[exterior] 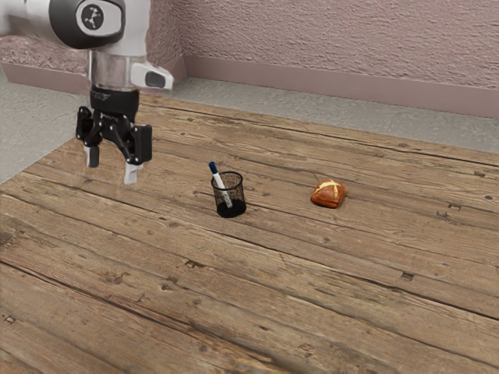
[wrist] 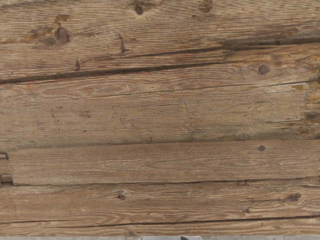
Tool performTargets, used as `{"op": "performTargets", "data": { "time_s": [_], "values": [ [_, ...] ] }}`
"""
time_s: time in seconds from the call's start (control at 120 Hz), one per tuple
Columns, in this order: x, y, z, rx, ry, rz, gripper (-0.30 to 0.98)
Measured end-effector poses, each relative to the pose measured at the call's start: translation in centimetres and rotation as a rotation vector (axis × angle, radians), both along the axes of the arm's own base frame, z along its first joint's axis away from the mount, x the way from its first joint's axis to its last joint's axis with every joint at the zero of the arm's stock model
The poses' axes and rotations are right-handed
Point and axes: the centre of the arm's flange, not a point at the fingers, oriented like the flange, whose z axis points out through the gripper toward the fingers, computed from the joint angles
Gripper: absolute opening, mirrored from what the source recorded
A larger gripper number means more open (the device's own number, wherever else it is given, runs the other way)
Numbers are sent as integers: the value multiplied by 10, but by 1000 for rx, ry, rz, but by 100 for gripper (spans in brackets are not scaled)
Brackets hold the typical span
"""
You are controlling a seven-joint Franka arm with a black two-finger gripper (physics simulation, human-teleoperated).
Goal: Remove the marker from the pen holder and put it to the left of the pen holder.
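One marker (exterior: 219,180) (tilted) | in pen holder (exterior: 239,197) | well apart from gripper (exterior: 111,168)

The arm (exterior: 137,35) came in from the exterior view's upper left, its white links bending at a dark-capped joint (exterior: 92,17) and dropping from there to the wrist (exterior: 115,70). Below it the black gripper (exterior: 111,165) hung in the air, pointing downward, nearly upright. Its two fingers (exterior: 131,173) stood well apart with an open gap between them, holding nothing, their pale tips showing beneath the black knuckles (exterior: 117,128).
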Motion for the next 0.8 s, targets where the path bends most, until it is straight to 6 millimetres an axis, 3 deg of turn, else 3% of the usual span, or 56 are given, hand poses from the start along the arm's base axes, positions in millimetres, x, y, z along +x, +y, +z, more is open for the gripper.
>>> {"op": "performTargets", "data": {
  "time_s": [0.075, 0.175, 0.242, 0.35, 0.408, 0.475, 0.583, 0.8],
  "values": [
    [14, -9, 8, 6, -104, -32, 69],
    [62, -19, -36, 91, -144, -84, 69],
    [102, -30, -91, 58, -153, -92, 68],
    [207, -24, -201, -38, -201, -17, 69],
    [235, -27, -234, -73, -243, -2, 69],
    [251, -30, -243, -104, -298, 11, 69],
    [264, 22, -245, -181, -357, 176, 69],
    [268, 59, -257, -287, -374, 342, 69]
  ]
}}
